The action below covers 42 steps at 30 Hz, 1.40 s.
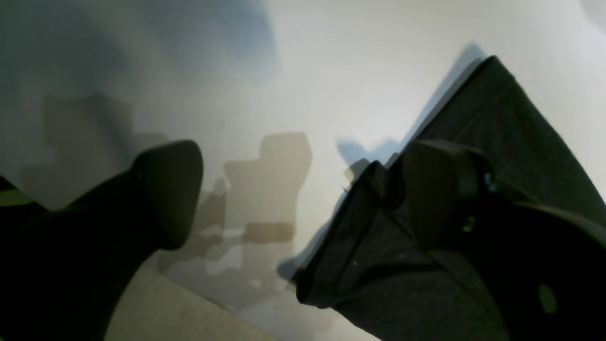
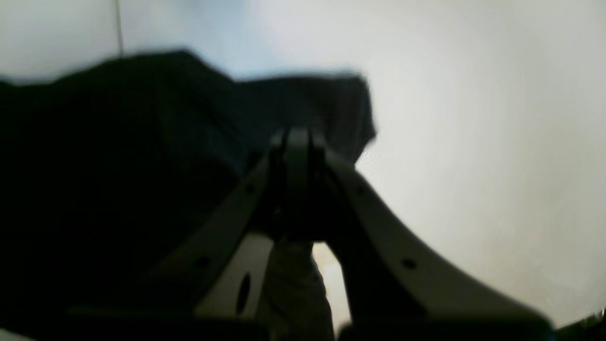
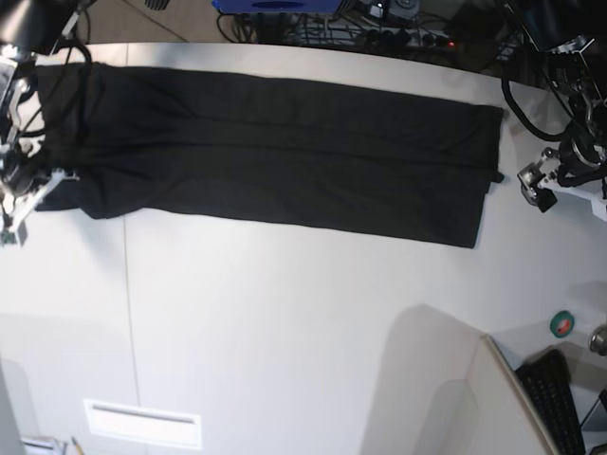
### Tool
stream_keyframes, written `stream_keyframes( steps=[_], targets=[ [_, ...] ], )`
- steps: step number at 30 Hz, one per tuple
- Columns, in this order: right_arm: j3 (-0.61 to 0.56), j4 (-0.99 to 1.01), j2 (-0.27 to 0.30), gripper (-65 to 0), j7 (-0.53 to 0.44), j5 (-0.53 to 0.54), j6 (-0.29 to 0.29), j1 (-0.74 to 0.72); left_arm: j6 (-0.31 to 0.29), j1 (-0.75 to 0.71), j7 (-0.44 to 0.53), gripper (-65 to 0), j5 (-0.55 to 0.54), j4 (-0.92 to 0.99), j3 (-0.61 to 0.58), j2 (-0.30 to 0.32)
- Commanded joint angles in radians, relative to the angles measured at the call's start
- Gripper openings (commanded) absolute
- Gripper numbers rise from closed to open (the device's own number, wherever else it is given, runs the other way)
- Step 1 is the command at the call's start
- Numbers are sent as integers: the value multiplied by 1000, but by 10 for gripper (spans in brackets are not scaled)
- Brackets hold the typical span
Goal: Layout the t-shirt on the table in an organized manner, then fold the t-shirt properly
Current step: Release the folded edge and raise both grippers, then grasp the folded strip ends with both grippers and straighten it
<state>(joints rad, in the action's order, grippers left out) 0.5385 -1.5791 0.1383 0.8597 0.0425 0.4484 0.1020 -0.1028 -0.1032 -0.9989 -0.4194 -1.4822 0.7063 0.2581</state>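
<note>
Risk lies at the long black cloth t-shirt [image 3: 275, 152], folded into a band across the far side of the smooth white counter [image 3: 285, 322]: the right tool [image 2: 297, 142] pinches its end shut, while the left tool [image 1: 303, 189] gapes empty beside the opposite end, so a one-sided pull could skew the fold.

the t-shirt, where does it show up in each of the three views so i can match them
Left wrist: the t-shirt fills the right side, one corner pointing up, behind the open left tool's right finger.
Right wrist: it is the dark mass on the left and centre, with the shut right tool at its edge.
Base: a long black band across the top.
Shared landmark: the white table under the shirt.
</note>
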Motion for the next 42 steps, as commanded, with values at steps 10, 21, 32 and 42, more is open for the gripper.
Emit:
stream_keyframes(
  steps=[10, 21, 32, 42],
  targets=[
    [12, -125, -102, -650, 3, 6, -1, 140, -1, 9, 15, -3, -6, -24, 0, 22],
    [15, -358, -110, -378, 142, 7, -1, 176, -1, 10, 15, -7, -12, -27, -87, 13],
    [13, 102, -101, -650, -56, 3, -7, 43, -2, 9, 136, -650, -6, -18, -290, -122],
    [55, 104, -58, -650, -132, 1, -9, 20, -1, 0, 143, -650, -14, -54, -314, -121]
  ],
)
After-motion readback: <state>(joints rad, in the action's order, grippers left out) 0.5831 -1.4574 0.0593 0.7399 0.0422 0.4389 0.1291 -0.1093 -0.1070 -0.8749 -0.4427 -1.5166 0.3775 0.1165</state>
